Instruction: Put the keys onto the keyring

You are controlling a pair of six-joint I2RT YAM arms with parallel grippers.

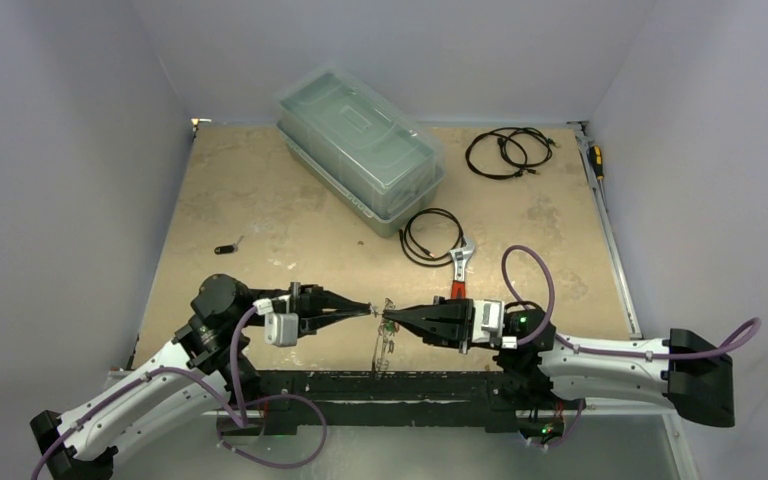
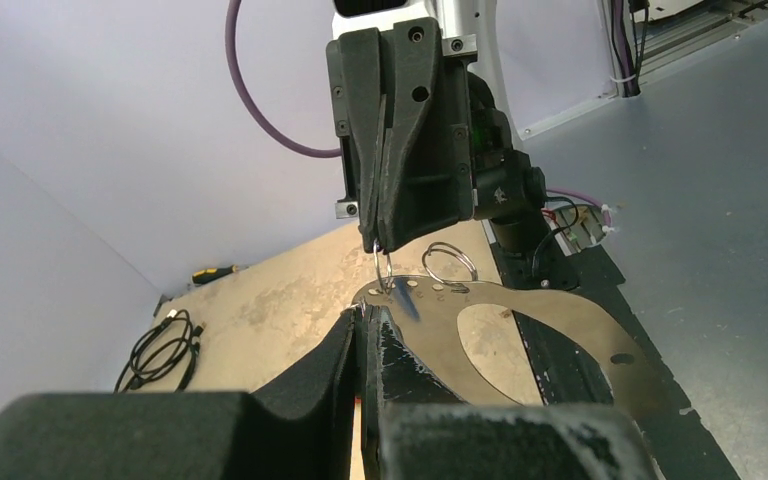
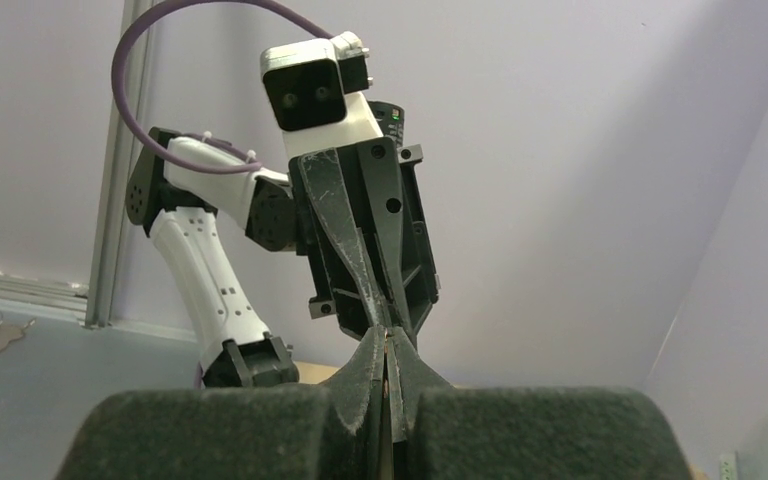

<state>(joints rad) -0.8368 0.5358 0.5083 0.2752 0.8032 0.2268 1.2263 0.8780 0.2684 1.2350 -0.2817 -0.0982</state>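
White-shelled arms [image 1: 150, 380] with black joints and black tapered grippers [image 1: 365, 309], purple cables [image 1: 525, 262] beside white wrist cameras [image 1: 282, 328].

Even, diffuse light from overhead leaves the worktop [image 1: 260, 200] bright and sharp in the top view, with only soft shadows under the arms at the near edge and a pale sheen on the clear storage box [image 1: 360, 130] at the far side. In both wrist views the camera's own dark pads [image 2: 160, 440] fill the near bottom as a blurred, underlit mass. The facing right pincer [image 2: 380, 245] is crisp in the left wrist view, where the keyring [image 2: 505, 294] carries a warm tan sheen.
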